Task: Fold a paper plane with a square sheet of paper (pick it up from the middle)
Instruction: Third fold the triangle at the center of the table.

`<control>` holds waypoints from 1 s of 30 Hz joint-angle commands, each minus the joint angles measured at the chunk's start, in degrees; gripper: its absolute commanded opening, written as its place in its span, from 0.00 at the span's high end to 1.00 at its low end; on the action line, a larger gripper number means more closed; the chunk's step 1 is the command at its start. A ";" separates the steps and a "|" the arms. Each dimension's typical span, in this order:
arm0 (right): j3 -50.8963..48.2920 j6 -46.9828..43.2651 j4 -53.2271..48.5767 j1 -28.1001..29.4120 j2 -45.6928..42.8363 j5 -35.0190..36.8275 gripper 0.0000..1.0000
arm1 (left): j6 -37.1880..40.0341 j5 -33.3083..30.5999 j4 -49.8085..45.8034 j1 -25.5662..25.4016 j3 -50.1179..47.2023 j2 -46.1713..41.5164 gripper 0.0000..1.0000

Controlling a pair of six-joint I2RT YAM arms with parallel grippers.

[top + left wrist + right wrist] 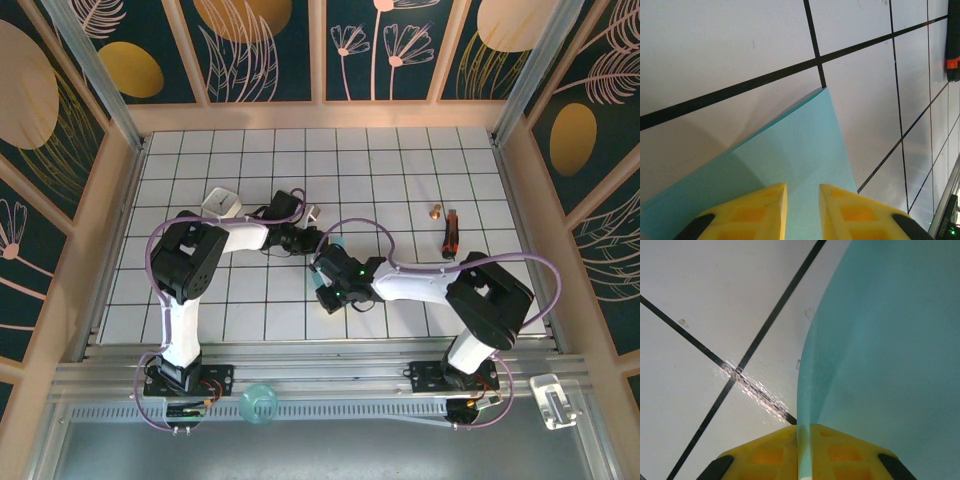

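Note:
The square sheet of paper (pixel 336 244) is light blue and sits mid-table between both arms, mostly hidden under them. My right gripper (pixel 322 280) is slightly open around its edge: in the right wrist view the paper (pixel 890 340) curves upward and its edge runs down between the yellow fingers (pixel 765 455) of my right gripper (pixel 804 427). In the left wrist view a folded, pointed part of the paper (pixel 800 140) lies flat on the tiles. My left gripper (pixel 802 186) is just over it, jaws a little apart, with paper showing through the gap. My left gripper (pixel 305 243) faces the right one.
A small white block (pixel 222 203) lies at the back left by the left arm. An orange and black tool (pixel 450 232) and a small brass piece (pixel 436 212) lie to the right. The tool's end (pixel 953 50) shows in the left wrist view. A teal object (pixel 258 403) rests on the front rail.

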 commanded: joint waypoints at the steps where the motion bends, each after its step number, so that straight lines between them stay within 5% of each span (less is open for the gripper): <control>1: -1.42 -1.36 2.68 -0.44 -3.09 -1.04 0.86 | 1.86 -0.25 -3.44 -0.29 0.22 2.62 0.75; 30: -6.43 -1.92 7.55 -1.91 -7.34 -1.73 0.78 | 2.65 -1.03 -4.41 -0.27 0.48 3.28 0.76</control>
